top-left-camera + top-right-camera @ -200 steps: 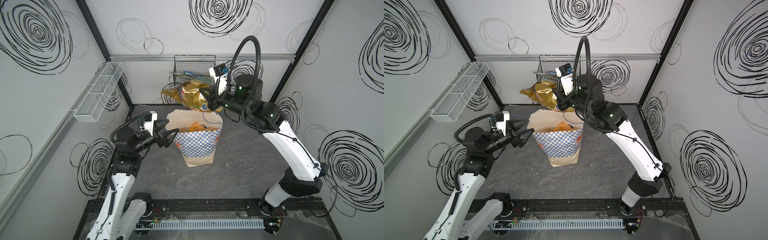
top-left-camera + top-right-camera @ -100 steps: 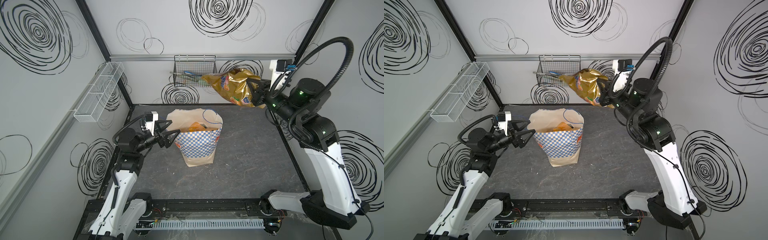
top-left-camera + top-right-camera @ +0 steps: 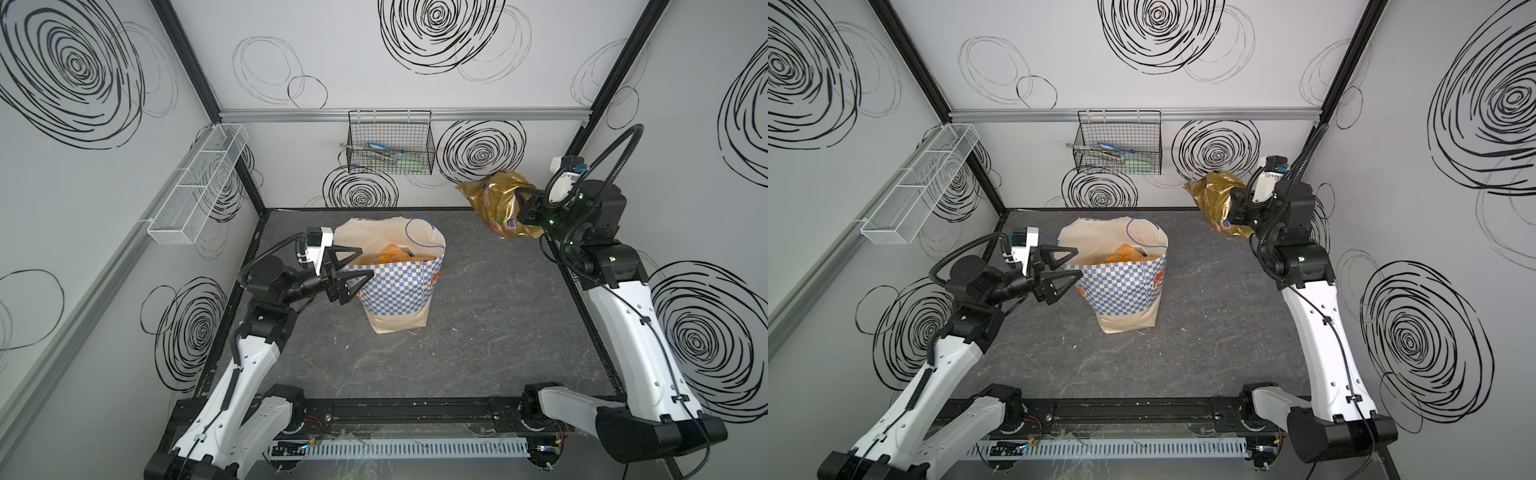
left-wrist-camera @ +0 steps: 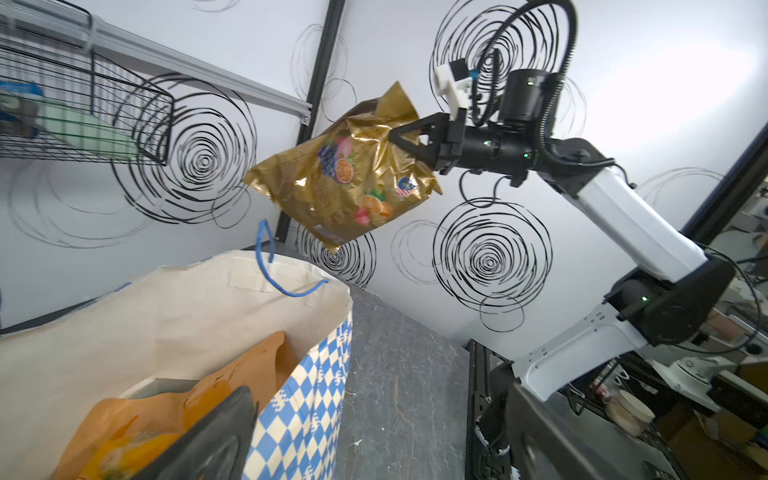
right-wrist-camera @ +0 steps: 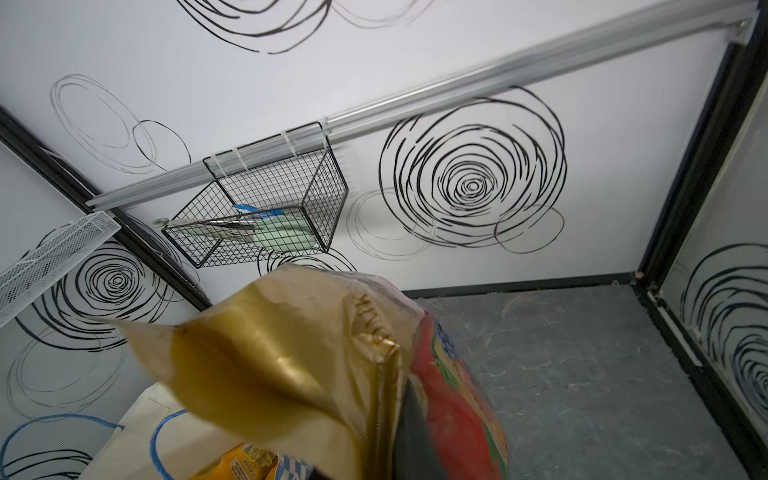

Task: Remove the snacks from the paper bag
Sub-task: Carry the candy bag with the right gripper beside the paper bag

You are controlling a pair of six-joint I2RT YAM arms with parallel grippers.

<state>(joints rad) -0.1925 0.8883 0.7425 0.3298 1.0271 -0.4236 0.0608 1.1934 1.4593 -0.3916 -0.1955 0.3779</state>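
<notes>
In both top views my right hand (image 3: 524, 208) pinches the gold bag (image 3: 492, 197) aloft near the far right corner, while my left hand (image 3: 365, 262) is spread beside the paper bag (image 3: 399, 291); the left wrist view shows a mere edge grip and the right wrist view slick crumpled foil, so I fear it slips.

The gold bag (image 5: 291, 374) fills the right wrist view's foreground, blurred and cut off at the bottom edge, covering most of the paper bag (image 5: 129, 453). In both top views the paper bag's walls hide all but the top of an orange pouch (image 3: 390, 252). The long items (image 3: 380, 147) in the wire basket (image 3: 430, 145) are too small to tell. The left wrist view's bottom edge crops the left gripper's fingers (image 4: 216, 436).
</notes>
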